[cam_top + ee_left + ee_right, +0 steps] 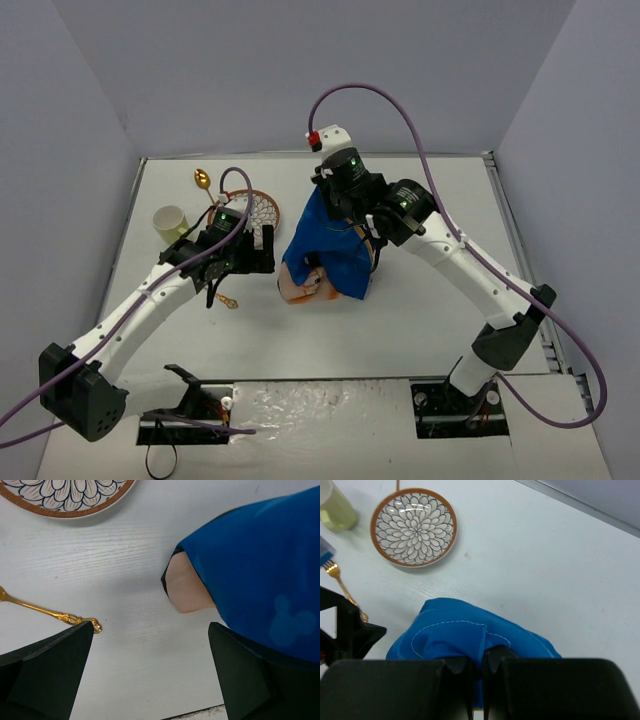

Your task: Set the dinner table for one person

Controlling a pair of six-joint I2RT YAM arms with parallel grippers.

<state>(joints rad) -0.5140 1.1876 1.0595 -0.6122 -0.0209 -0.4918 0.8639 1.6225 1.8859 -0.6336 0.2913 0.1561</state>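
Two arms converge in the top view: the right arm (450,250), elbow bent, holds the blue placemat (325,250) bunched above the dinner table (430,310); left wrist: the left gripper (151,627) hangs spread wide beside the mat's drooping corner, probably best used to catch it and draw it flat; right wrist: the right gripper (477,662) is pressed together, pinching cloth.

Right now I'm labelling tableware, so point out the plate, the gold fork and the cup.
plate (413,526), right wrist view, centre of its petal pattern.
gold fork (50,612), left wrist view, middle of its handle.
cup (170,222), top external view, its open top.
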